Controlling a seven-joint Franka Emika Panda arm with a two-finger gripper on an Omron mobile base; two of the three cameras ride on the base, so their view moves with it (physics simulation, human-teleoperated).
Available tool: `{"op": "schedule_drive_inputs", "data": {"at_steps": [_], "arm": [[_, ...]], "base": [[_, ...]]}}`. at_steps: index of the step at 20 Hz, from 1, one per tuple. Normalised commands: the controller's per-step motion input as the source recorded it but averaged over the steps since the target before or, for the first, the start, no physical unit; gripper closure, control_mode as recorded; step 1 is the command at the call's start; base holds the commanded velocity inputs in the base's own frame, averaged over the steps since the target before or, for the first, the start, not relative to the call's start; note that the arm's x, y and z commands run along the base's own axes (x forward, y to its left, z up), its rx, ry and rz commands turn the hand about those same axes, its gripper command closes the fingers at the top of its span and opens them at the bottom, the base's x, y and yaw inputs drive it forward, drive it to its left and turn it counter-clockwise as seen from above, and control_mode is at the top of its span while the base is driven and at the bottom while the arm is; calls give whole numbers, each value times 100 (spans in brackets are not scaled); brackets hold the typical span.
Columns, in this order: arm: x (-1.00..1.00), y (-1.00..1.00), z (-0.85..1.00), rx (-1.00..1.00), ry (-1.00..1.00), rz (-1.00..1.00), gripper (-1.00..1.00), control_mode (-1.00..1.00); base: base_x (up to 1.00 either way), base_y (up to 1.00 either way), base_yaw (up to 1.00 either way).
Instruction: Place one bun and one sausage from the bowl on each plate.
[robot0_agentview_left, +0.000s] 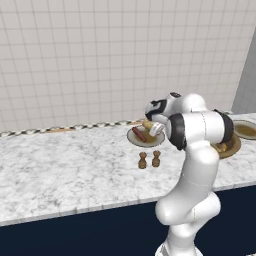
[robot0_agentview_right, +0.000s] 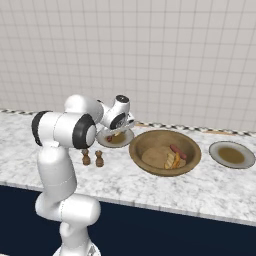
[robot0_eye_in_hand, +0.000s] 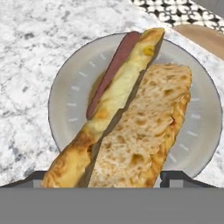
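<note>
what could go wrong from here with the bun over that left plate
1. In the hand view the bun sits between the wide-set fingertips of the gripper, reaching across the near plate towards its rim. Released like this, it may end up hanging off the plate.
2. A sausage already lies on that plate beside the bun; the bun could nudge it so it rolls.
3. Two small brown shakers stand on the counter before the plate; a low retreat might topple them.

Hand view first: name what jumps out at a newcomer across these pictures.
A split bun fills the hand view between the open tool tips, over the left plate that already carries a sausage. From the right base view, the big wooden bowl sits mid-counter with food in it, and the far right plate holds something brown.
</note>
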Motion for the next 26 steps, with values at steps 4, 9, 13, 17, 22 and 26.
{"op": "schedule_drive_inputs", "data": {"at_steps": [4,9,13,17,22,26], "arm": [[51,0,-49,0,6,20,100,-100],[43,3,-49,-3,1,11,100,-100],[21,4,-33,-4,0,5,100,-100],[-13,17,-4,-5,-2,0,-100,-100],[-38,9,25,-2,-8,0,-100,-100],[-14,3,9,-1,-1,0,-100,-100]], "base": [[0,0,0],[0,0,0],[0,0,0],[0,0,0],[0,0,0],[0,0,0]]}}
